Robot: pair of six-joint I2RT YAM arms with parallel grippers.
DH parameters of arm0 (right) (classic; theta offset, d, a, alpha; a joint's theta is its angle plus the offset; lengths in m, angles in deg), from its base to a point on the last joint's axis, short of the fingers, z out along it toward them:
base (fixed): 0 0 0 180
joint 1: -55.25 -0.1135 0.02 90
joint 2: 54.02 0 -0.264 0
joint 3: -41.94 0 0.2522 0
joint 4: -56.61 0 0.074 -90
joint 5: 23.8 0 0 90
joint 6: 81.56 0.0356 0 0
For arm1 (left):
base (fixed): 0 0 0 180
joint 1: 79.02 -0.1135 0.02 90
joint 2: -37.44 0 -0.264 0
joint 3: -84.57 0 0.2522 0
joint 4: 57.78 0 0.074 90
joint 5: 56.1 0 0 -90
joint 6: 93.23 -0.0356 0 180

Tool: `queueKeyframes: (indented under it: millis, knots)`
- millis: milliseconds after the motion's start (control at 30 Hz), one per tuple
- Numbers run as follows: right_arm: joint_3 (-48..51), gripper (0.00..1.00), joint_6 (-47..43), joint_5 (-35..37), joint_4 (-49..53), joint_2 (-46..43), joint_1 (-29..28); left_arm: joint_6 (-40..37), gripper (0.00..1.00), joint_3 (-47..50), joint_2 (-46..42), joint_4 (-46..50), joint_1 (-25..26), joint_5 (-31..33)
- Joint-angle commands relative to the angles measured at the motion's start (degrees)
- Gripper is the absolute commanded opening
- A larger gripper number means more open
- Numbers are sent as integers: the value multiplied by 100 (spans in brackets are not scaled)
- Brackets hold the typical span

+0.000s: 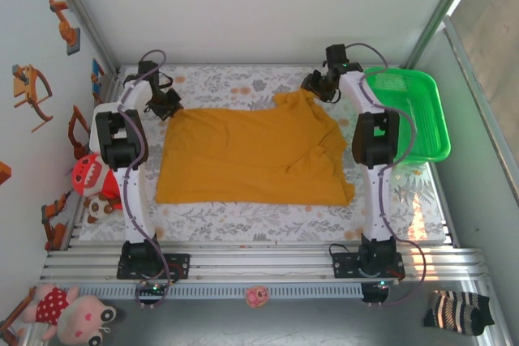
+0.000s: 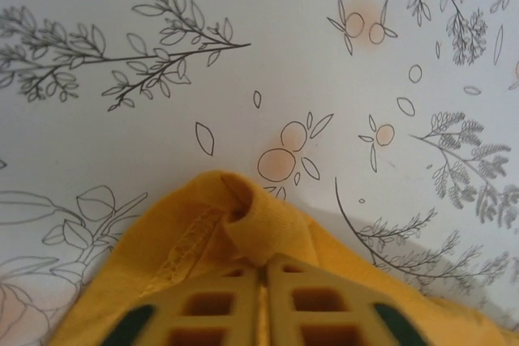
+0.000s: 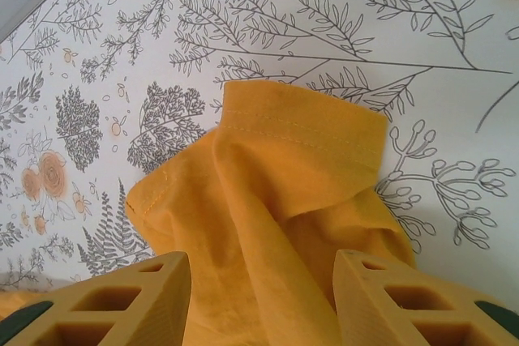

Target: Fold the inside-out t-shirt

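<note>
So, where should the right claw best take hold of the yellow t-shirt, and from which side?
Grip the raised fold just behind the stitched hem of the t-shirt, coming down from above. The cloth bunches into a ridge there, and the open right claw straddles it, so closing should pinch it.

The t-shirt is a solid mustard yellow-orange, and its stitching is the same shade. The desk cover is white with thin dark-grey line drawings of leaves, twigs and ferns, plus little pale orange fruit blobs here and there. The basket is bright green. The left arm and right arm are white with black joints. The left tool and right tool have yellowish-tan fingers with dark green patches. There's also a black-and-white striped sock and a red-and-white plush.
</note>
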Motion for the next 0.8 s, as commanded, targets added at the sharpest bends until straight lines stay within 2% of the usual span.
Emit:
queueKeyframes:
  millis: [0,267,567,633,767]
  knots:
    - [-401,49,250,-206,-129,234,36,-39,0,-143,-142,9,-10,-49]
    - [-974,49,525,-146,-197,779,36,77,0,363,-742,-358,-80,-182]
    - [-1261,50,989,-142,-357,1173,36,157,0,647,-891,-505,-87,-311]
    - [-1353,68,1109,-161,-406,1263,38,156,0,661,-913,-527,-89,-318]
    - [-1487,62,1469,-347,-649,1487,36,157,0,665,-941,-524,-98,-322]
